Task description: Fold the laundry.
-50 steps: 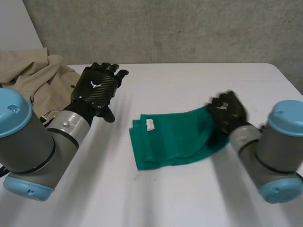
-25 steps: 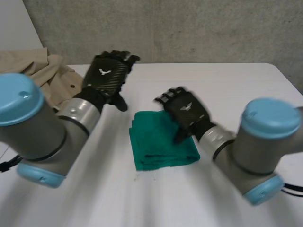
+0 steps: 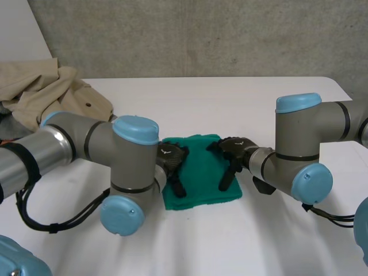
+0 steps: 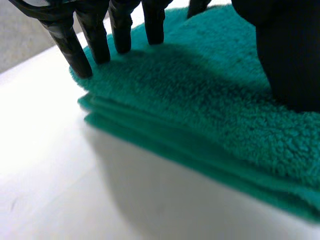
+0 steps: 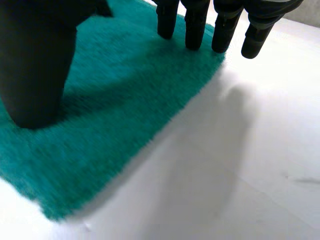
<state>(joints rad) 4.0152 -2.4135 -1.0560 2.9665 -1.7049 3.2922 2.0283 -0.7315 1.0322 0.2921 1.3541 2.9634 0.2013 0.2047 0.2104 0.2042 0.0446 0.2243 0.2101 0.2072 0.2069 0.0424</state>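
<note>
A green towel lies folded into a small thick rectangle in the middle of the white table. My left hand rests flat on its left part, fingers straight and pressing the fleecy cloth near its layered edge. My right hand lies flat on the towel's right part, its straight fingers touching the cloth at its edge and thumb down on it. Neither hand grips the towel.
A beige garment lies crumpled at the table's far left corner. Both arms reach inward from either side of the towel. A grey wall stands behind the table.
The right hand carried the towel's right side over to the left, let it go and now lies flat on it. The left hand came down from the back onto the towel's left part.
</note>
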